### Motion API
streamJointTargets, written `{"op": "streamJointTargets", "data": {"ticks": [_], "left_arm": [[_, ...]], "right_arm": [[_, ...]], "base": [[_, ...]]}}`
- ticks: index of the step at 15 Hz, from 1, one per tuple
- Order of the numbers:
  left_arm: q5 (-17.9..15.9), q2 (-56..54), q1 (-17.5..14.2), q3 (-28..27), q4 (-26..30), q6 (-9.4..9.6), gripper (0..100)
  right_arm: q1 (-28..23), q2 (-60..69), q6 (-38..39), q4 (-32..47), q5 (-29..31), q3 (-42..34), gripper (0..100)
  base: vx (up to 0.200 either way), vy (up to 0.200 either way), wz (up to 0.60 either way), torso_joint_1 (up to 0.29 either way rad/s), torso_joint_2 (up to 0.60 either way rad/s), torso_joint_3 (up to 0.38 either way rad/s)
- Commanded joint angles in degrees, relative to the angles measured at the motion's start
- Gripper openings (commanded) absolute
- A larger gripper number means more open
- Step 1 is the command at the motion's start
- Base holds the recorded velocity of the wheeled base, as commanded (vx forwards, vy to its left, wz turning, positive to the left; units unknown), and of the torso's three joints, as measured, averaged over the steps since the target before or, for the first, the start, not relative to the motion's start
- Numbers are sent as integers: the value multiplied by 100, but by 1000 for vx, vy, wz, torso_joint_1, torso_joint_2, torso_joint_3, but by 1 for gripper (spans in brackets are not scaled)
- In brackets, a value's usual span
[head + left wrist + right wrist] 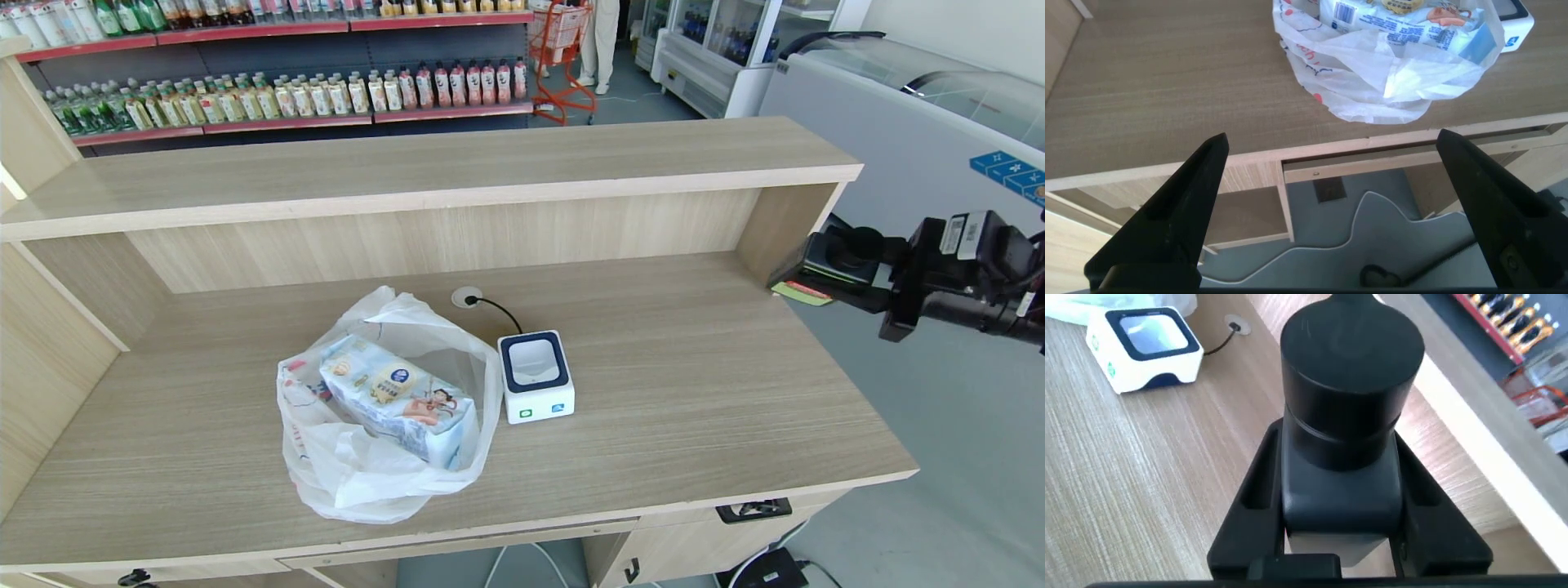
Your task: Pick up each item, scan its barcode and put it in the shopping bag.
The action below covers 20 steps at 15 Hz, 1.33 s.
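Holding: the right jaws are clamped on the squarish lower body of a black container [1351, 400], one jaw on each side.
Container place: at the right edge of the head view, the black container [845, 249] hangs in the air just past the right end of the surface [694, 367], near the back corner.
Container axis: its long axis lies close to level, with the round cap toward the right of the frame.
Scanner: the white scanner [535, 376] sits at the middle of the frame, window facing up, well apart from the container and to its lower left. In the right wrist view it shows at the upper left [1143, 343].
Deciding relation: the coming move looks like a carry leftward and down to that window. Which face carries the barcode cannot be told.
Bag: the shopping bag [384, 408] lies just left of the scanner with its mouth open, and already holds a printed pack [400, 400].
Nearer arm: the right, since it has the item.
Left jaws: spread apart and empty, over the front edge of the surface, with the bag [1372, 90] beyond them at the top of the frame.
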<state>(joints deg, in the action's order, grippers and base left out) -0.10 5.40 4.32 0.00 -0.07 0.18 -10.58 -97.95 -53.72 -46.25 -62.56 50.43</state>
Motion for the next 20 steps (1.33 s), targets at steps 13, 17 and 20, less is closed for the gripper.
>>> {"op": "streamJointTargets", "data": {"ticks": [13,17,20], "left_arm": [[1,5,-1,0,-1,-1,100],[1,5,-1,0,-1,-1,100],[1,5,-1,0,-1,-1,100]], "right_arm": [[2825,2650,-6308,459,42,-1510,0],[3308,3291,-6976,450,86,-2152,0],[4073,3731,-7178,442,912,-2424,0]], "base": [[0,0,0,0,0,0],[0,0,0,0,0,0],[0,0,0,0,0,0]]}}
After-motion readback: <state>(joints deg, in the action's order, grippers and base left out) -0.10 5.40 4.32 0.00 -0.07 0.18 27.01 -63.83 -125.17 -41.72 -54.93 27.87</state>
